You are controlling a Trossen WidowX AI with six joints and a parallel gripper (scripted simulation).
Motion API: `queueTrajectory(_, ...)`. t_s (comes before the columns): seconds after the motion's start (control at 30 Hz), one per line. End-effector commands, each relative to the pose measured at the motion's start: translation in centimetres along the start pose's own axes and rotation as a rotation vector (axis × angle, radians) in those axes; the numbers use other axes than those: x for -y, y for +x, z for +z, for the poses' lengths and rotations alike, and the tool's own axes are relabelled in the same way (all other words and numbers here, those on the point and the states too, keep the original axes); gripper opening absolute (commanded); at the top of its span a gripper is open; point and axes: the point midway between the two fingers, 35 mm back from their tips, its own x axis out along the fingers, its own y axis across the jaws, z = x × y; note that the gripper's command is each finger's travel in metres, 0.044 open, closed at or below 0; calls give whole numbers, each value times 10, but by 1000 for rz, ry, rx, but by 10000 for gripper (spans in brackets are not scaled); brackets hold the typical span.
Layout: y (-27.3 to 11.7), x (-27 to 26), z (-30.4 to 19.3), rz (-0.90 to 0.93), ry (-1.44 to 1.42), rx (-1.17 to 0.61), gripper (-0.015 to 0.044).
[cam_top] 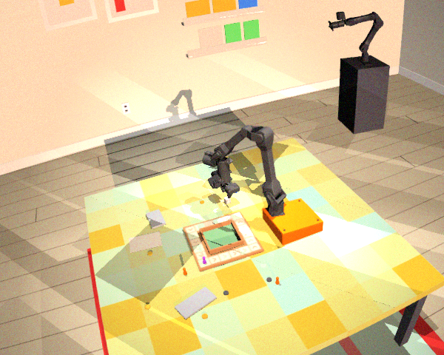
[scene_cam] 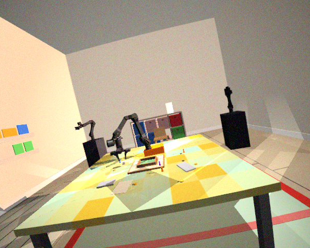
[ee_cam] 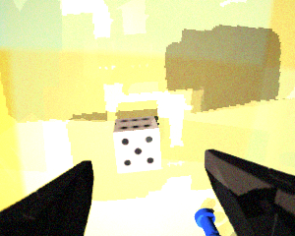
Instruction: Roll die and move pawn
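Note:
The white die (cam_top: pixel 227 200) (scene_cam: pixel 124 163) (ee_cam: pixel 138 149) rests on the table behind the board; in the wrist view five pips face the camera and a foreshortened side shows six. My gripper (cam_top: pixel 230 194) (scene_cam: pixel 122 158) (ee_cam: pixel 149 163) is open and empty, pointing down just above the die, which appears between the fingertips in the wrist view. The board (cam_top: pixel 224 257) (scene_cam: pixel 145 168) has a wooden-rimmed tray (cam_top: pixel 228 248) (scene_cam: pixel 147 164) with a green floor, and no die in it. The purple pawn (cam_top: pixel 204 259) (scene_cam: pixel 159 163) stands upright on a square near the board's front left corner in the top view.
A blue pawn (scene_cam: pixel 120 161) (ee_cam: pixel 205 216) stands close to the right finger in the wrist view. Orange pawns (cam_top: pixel 184 271) (cam_top: pixel 277 280), dark discs (cam_top: pixel 268 279) (cam_top: pixel 226 293) and grey slabs (cam_top: pixel 195 302) (cam_top: pixel 155 219) lie around the board. The orange arm base (cam_top: pixel 294 221) is beside it.

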Motion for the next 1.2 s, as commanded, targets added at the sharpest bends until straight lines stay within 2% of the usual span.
queueTrajectory(0.0, 10, -3, 0, 16, -4, -2, 275)
queueTrajectory(0.5, 32, -4, -1, 16, -4, -3, 275)
queueTrajectory(0.7, 32, -4, -1, 16, -4, -3, 118)
queueTrajectory(0.93, 32, -4, -1, 16, -4, -3, 71)
queueTrajectory(1.03, 28, -3, 0, 16, -4, -2, 0)
queueTrajectory(1.17, 1, 1, 1, 16, -4, -2, 0)
